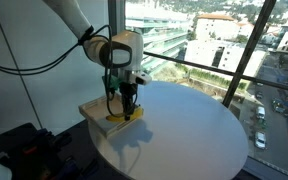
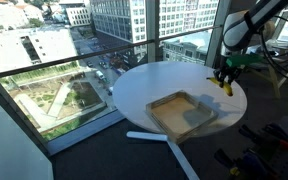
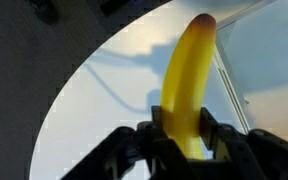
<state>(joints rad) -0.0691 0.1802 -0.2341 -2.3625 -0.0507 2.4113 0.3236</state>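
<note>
A: End effector (image 1: 125,104) status?
B: Pts straight down. Fingers (image 3: 216,128) clamped on both sides of banana (image 3: 189,70).
A: Arm?
B: Arm (image 1: 72,18) slopes down from above & to one side of it. Wrist (image 1: 119,50) sits directly over it.

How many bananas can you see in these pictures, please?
1. The banana is gripped in the hand, above the white table near the wooden tray. No other shows; none seems hidden.

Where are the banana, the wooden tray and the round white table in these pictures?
banana (image 3: 190,78), wrist view, on the middle of its yellow peel.
wooden tray (image 2: 182,112), in an exterior view, on its bare inner floor.
round white table (image 1: 194,132), in an exterior view, on its bare top.
</note>
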